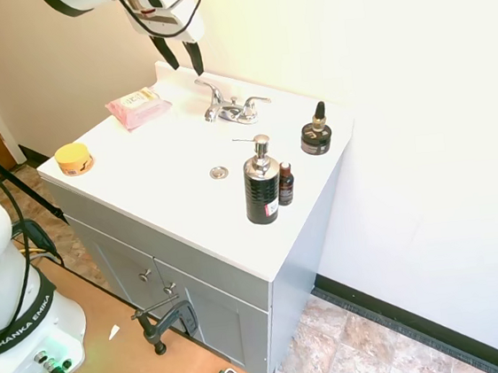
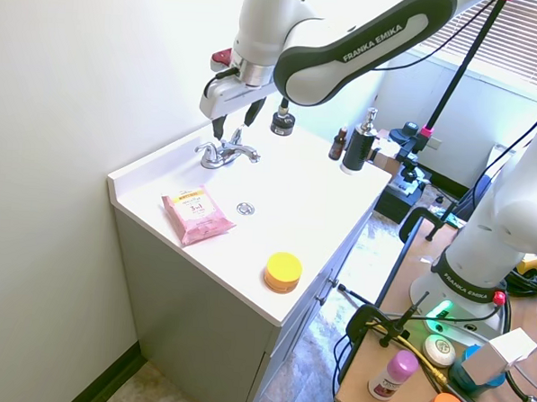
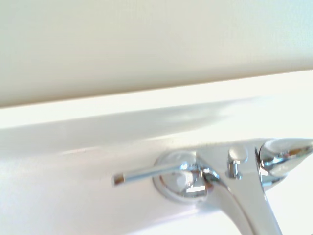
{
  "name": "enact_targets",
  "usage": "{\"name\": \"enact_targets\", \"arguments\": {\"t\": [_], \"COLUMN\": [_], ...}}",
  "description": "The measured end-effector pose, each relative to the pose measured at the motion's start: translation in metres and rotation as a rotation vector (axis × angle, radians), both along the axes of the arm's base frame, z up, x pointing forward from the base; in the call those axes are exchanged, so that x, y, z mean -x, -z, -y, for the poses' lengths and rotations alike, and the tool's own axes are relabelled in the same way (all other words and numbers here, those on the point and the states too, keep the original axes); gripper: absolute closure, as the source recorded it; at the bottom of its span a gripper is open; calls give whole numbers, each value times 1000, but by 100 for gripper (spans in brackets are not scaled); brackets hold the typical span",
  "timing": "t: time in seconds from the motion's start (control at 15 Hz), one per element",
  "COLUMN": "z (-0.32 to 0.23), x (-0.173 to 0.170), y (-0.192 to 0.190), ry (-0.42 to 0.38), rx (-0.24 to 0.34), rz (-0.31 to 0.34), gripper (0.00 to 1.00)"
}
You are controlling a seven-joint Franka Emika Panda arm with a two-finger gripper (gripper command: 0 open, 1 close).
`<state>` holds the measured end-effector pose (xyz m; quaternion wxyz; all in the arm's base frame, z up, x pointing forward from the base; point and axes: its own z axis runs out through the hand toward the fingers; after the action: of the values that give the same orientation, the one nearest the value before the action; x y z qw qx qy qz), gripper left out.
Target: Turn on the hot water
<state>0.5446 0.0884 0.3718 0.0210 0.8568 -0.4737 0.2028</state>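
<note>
One white vanity top [image 1: 175, 159] against a pale wall was shown, with the chrome faucet [image 1: 234, 108] at its rear edge.
The gripper [image 1: 179, 53] was held above the faucet's left-end lever [image 1: 208, 87], fingers parted and empty, touching nothing. A black soap bottle [image 1: 261, 190], brown vial [image 1: 285, 184], dark jar [image 1: 316, 137], pink packet [image 1: 137, 107] and yellow tin [image 1: 74, 158] were seen on the top.

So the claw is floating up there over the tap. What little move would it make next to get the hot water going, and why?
Probably a short drop straight down. The gripper hangs open above the faucet, near its left-end lever, touching nothing. In the wrist view that lever sticks out sideways, apparently unturned. Lowering would put a finger beside it, ready to push.
</note>
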Motion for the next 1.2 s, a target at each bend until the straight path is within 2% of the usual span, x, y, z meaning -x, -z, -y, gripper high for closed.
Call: {"name": "enact_targets", "arguments": {"t": [0.13, 0.27, 0.53, 0.87, 1.0, 1.2], "z": [-6, -11, -12, -11, -7, 2], "x": [-17, -32, -53, -60, -57, -50], "y": [9, 22, 49, 63, 67, 71], "ry": [19, 29, 29, 37, 61, 69], "rx": [39, 63, 83, 98, 103, 102], "rz": [43, 58, 40, 18, -31, -160], "gripper": [0, 0, 0, 0, 0, 0]}}
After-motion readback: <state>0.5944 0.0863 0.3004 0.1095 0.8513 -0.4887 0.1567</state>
